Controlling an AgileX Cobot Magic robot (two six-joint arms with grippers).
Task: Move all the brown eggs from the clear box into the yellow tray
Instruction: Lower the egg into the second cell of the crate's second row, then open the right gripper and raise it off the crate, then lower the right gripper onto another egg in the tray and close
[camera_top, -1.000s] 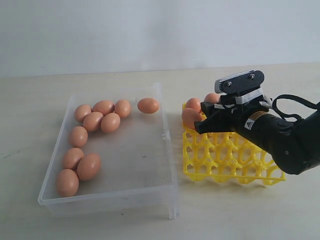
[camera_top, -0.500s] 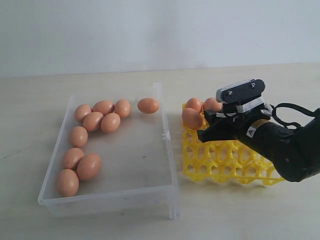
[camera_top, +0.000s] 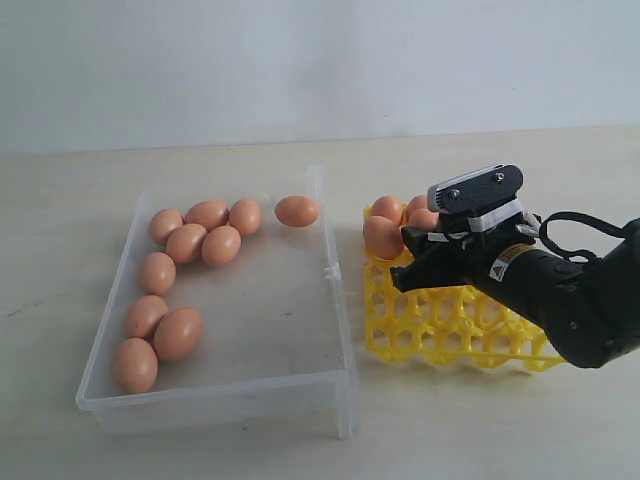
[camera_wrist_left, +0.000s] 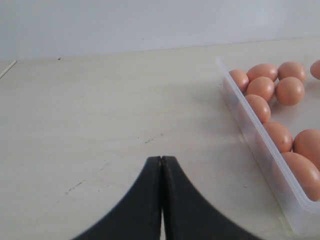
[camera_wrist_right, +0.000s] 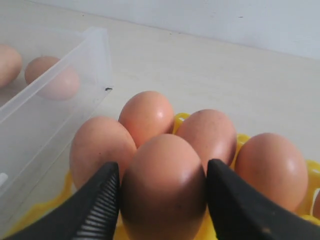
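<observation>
Ten brown eggs (camera_top: 186, 242) lay in the one clear box (camera_top: 220, 398). At the single yellow tray (camera_top: 440, 325), the right wrist view showed five more; the exterior view showed only about four there.

A big flat table top (camera_top: 480, 430), pale cream in colour, fills the scene. It has a few small dark scratches (camera_wrist_left: 154, 138) on it. Behind it stands a plain white wall (camera_top: 300, 60).

Clear box (camera_top: 215, 400), ten brown eggs (camera_top: 221, 245) inside — yellow tray (camera_top: 440, 325), perhaps five
</observation>
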